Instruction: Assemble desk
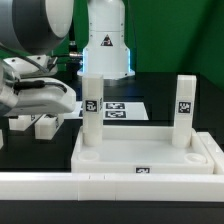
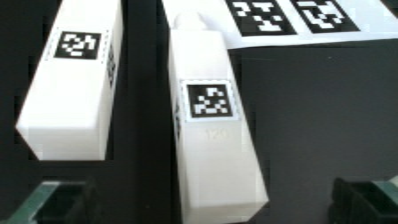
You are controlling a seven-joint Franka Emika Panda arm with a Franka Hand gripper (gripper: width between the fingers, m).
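Gripper [image 2: 214,200] is hanging wide open w/ nothing in it. Its dark fingertips [image 2: 57,200] are straddling the near end of a short white plastic block leg [image 2: 214,120], which is lying flat on the black table [image 2: 311,110], tag facing up. A second loose leg [image 2: 71,80] is lying just beside it, w/ only a thin strip of table between them. The thin white marker board [image 2: 285,20] is sitting near their far ends.

Over in the ext. view, the large white plastic rectangular slab with raised rim [image 1: 130,150] is filling the lower centre and lower right of the frame. One upright leg [image 1: 92,105] is standing in it at centre-left, and the other upright leg [image 1: 185,105] at centre-right. The loose legs are showing as white blocks at mid-left, under the arm's hand.

Handling call: this leg is prob. light and fully rigid. It's smooth moulded plastic, so it's likely a bit slippery under the pads. Best hold looks like the two long flat sides, approx. mid-length for balance, which also leaves the tag uncovered. The leg is lying slightly skewed to the jaws, so the wrist prob. needs squaring up first. The neighbour leg is close, so the finger on that side is going to need that narrow gap.
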